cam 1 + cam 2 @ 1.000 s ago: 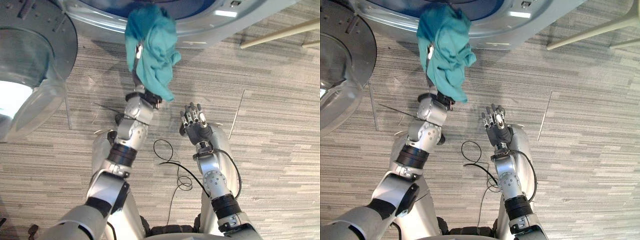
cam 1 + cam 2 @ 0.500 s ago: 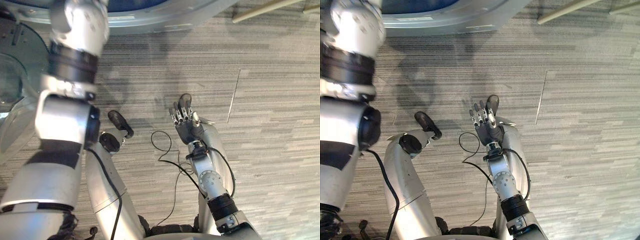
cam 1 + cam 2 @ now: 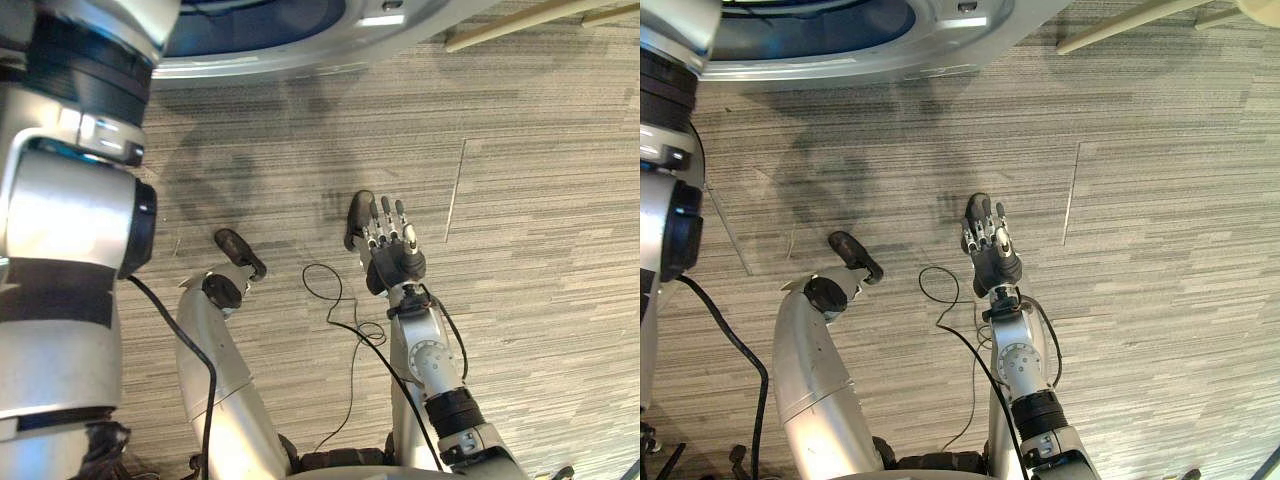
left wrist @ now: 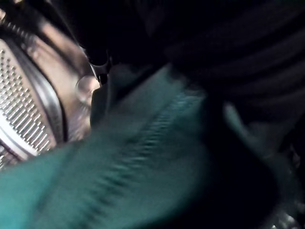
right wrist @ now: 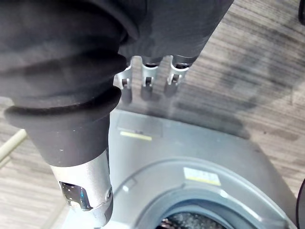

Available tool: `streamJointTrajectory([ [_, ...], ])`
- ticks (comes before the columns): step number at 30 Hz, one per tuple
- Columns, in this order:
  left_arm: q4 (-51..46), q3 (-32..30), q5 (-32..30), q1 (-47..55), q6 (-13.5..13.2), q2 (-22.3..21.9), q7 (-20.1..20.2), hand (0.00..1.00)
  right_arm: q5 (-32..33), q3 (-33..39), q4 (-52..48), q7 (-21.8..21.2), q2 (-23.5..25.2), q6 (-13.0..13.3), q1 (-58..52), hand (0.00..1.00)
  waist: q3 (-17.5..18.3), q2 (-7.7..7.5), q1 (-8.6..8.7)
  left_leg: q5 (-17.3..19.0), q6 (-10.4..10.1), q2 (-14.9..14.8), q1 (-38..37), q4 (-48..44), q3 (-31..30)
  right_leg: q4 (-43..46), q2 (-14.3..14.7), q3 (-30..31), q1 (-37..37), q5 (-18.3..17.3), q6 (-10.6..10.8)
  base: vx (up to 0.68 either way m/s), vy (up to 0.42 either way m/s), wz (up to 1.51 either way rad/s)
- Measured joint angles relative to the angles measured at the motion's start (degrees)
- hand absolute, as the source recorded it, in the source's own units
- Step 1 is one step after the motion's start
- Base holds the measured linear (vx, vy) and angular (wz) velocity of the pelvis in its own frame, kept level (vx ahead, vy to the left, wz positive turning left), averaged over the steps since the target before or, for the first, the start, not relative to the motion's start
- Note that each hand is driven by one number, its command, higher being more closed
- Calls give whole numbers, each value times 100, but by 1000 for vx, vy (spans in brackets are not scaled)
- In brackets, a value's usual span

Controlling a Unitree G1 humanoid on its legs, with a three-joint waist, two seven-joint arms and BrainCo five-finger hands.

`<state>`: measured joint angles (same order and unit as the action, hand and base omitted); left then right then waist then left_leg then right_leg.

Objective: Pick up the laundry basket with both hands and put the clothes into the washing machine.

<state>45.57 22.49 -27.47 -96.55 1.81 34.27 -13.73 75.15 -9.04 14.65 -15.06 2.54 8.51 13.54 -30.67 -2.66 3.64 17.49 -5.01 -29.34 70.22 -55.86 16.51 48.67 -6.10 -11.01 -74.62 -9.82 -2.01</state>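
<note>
My left arm [image 3: 80, 200] reaches up past the washing machine's grey door rim [image 3: 300, 55] into the drum. In the left wrist view a teal cloth [image 4: 119, 181] lies blurred right in front of the hand's dark cover [image 4: 228, 47], beside the perforated metal drum wall [image 4: 24, 114]. I cannot tell whether the cloth is held. My right hand [image 3: 385, 250] hovers over the floor in front of the machine, open, with straight fingers [image 5: 147, 78] and nothing in it.
The machine's grey front [image 5: 190, 157] and the drum's blue inside [image 3: 820, 25] lie at the top of the view. A pale wooden bar [image 3: 540, 20] crosses the far right. Grey striped carpet [image 3: 540, 250] covers the floor.
A second ago the left hand held the teal cloth up before the machine's opening. The arm has since gone up into the drum with it. The right hand has barely moved.
</note>
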Motion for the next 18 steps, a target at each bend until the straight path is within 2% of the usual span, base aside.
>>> streamJointTrajectory([
  [1, 79, -128, 169, 85, 2, -33, 73, 0, 0, -2, 16, 2, -8, -7, 0, 0, 0, 0, 4, -23, -8, 19, -18, 36, 4, -29, 2, -6, 19, 0, 0, 26, 0, 5],
  [3, 468, -377, 1030, 216, 36, -57, 410, 0, 0, 0, 27, 16, -27, -20, -4, 0, 0, 0, -5, -96, -41, 32, -35, 183, 5, -133, 16, -61, 45, 27, -31, 32, -5, 5],
  [7, 534, -544, 1906, 327, 47, -112, 650, 0, -63, 1, 55, 33, -68, -61, -4, 0, 0, 0, -59, -145, -81, 27, -43, 261, -17, -203, 44, -136, 75, 44, -58, 28, -1, 0],
  [10, 580, -723, 2167, 363, 39, -229, 755, 0, -140, 5, 137, 45, -85, -67, -3, 0, 0, -1, -100, -150, -90, 16, -109, 305, -15, -248, 73, -149, 143, 46, -60, 44, 13, -2],
  [18, 684, -1076, 2226, 685, 35, -279, 764, 0, -175, 2, 264, 133, -86, -14, 7, 0, 1, -1, -129, -151, -91, 1, -212, 342, -8, -296, 99, -157, 248, 48, -65, 17, 13, -2],
])
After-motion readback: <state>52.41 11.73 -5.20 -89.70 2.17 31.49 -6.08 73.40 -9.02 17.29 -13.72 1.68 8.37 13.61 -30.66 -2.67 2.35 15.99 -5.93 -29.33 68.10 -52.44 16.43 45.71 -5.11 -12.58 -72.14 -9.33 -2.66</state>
